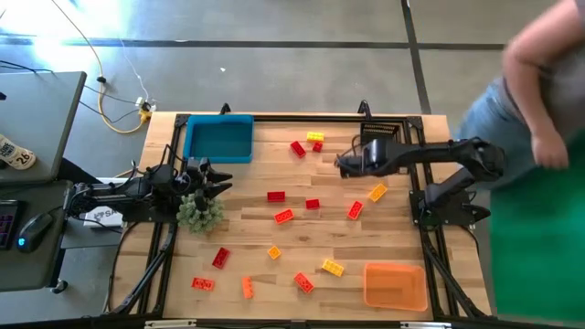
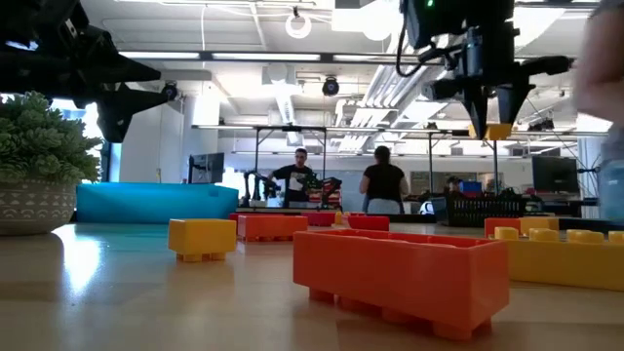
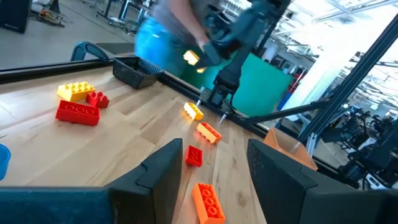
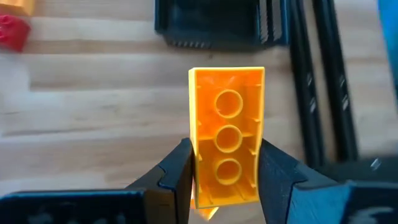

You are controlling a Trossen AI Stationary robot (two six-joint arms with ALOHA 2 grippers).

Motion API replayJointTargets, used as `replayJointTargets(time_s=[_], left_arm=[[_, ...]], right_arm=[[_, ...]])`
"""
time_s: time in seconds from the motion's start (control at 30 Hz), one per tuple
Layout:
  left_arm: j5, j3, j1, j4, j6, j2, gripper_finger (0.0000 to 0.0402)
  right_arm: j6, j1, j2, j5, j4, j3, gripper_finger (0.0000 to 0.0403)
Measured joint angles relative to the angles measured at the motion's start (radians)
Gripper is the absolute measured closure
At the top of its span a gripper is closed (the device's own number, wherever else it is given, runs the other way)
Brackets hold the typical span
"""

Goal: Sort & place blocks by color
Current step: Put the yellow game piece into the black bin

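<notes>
Right gripper [image 4: 225, 177] is clamped on a yellow-orange plastic toy brick [image 4: 226, 127], hollow underside (three round tubes) facing the camera. Black ribbed plastic basket [image 4: 217, 25] at 12 o'clock; small red plastic brick [image 4: 12, 31] at 10 o'clock on the pale wooden tabletop [image 4: 93, 112].

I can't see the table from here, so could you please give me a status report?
Right hand shut on yellow block, held above the table. Left hand open beside plant. Person close by right arm.

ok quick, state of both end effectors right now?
Left end effector: open, empty, beside the plant.
Right end effector: closed on a yellow block, held above the table.
</notes>
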Motion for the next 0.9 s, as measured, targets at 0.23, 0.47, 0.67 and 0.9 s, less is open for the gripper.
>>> replayJointTargets(time_s=[0.23,0.47,0.67,0.9], left_arm=[[-0.013,0.0,0.0,0.002,-0.103,0.0,0.0232],[-0.099,0.0,0.0,0.138,-0.198,0.0,0.0232],[-0.173,0.023,0.0,0.237,-0.148,0.0,0.0232],[-0.259,0.147,0.0,0.237,0.041,0.035,0.0232]], right_arm=[[-0.429,-0.242,0.0,0.007,0.098,0.0,0.0287],[-0.829,-0.458,0.0,-0.015,0.278,0.0,0.0286],[-1.111,-0.595,0.0,-0.064,0.453,-0.012,0.0286],[-1.252,-0.691,0.001,-0.128,0.552,-0.077,0.0286]])
